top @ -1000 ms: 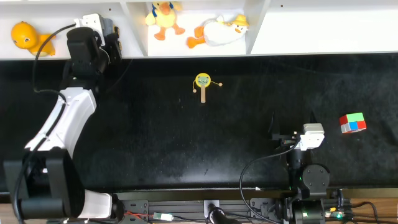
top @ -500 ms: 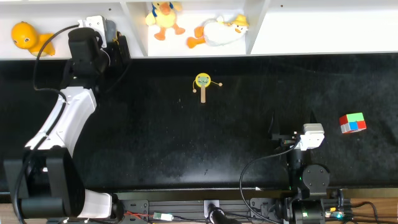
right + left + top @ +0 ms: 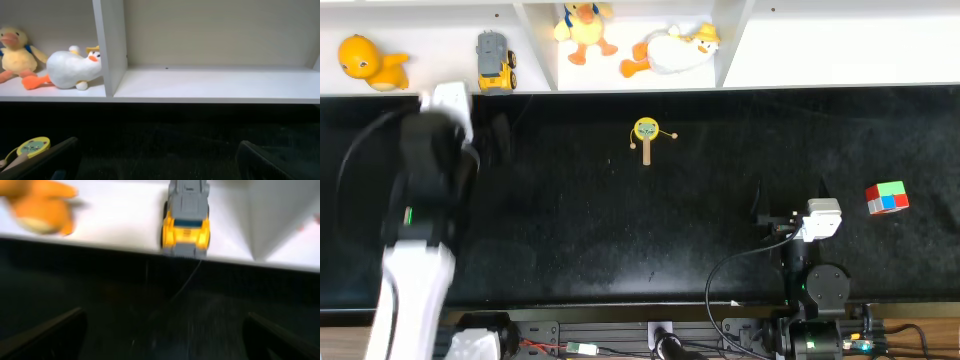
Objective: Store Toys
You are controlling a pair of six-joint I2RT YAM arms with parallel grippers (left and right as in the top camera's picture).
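Left gripper (image 3: 165,315): spread wide, holding nothing. Rattle (image 3: 646,132): well off to its right, handle pointing away from the shelf (image 3: 820,60).

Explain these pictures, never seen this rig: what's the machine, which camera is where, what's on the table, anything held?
Two robot arms, each ending in a two-finger gripper, stand at a black table facing a white shelf. One picture looks down from above; the other two come from a camera on each arm's wrist. The left gripper and right gripper are both open, holding nothing. In the shelf sit an orange duck, a toy truck, a yellow plush duck and a white plush duck. On the table lie a small rattle drum and a colour cube.
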